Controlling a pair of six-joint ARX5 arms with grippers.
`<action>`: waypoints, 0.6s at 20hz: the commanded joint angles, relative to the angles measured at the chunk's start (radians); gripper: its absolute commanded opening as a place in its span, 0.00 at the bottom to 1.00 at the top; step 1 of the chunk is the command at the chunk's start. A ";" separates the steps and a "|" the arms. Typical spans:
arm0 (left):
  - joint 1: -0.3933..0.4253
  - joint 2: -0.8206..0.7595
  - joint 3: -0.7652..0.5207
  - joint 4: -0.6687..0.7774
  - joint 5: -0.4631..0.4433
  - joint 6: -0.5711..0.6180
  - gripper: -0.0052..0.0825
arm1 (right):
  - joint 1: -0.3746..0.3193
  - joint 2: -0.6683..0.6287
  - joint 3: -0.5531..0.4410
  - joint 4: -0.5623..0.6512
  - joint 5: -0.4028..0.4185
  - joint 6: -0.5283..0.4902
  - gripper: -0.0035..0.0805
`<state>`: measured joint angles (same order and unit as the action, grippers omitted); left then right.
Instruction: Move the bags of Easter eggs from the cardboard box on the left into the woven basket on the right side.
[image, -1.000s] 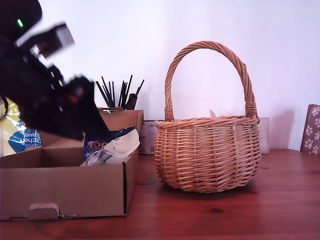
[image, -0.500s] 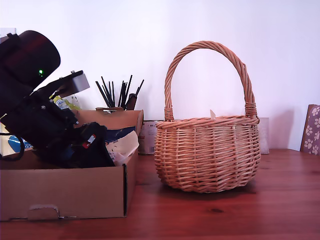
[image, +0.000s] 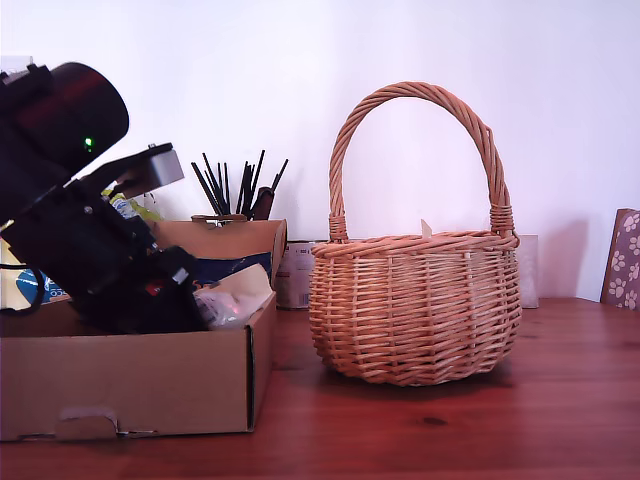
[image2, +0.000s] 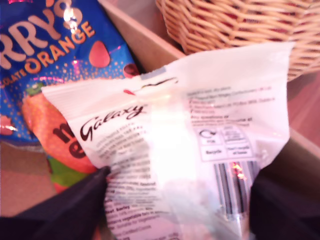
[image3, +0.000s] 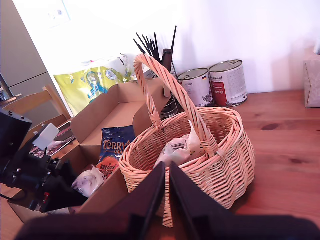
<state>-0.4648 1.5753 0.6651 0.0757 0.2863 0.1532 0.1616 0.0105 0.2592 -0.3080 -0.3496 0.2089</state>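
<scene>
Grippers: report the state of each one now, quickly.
My first gripper: shut on the white Galaxy bag, down inside the cardboard box.
My second gripper: shut, holding nothing, poised in front of the woven basket.

1. My first gripper (image: 200, 300), which was raised above the box (image: 130, 375) a second ago, has dropped into it.
2. Its jaws now clamp the white bag (image2: 190, 150), not lifted yet.
</scene>
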 joint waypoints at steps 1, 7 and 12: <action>-0.002 -0.051 0.010 -0.026 0.001 0.005 0.30 | 0.002 0.003 0.001 0.007 0.000 -0.002 0.03; -0.003 -0.303 0.013 -0.094 0.003 0.002 0.30 | 0.002 0.003 0.001 0.007 0.000 -0.002 0.03; -0.062 -0.339 0.013 0.096 0.089 -0.105 0.30 | 0.002 0.003 0.001 0.007 0.000 -0.002 0.03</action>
<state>-0.5137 1.2102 0.6777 0.1341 0.3645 0.0605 0.1616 0.0105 0.2592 -0.3080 -0.3496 0.2089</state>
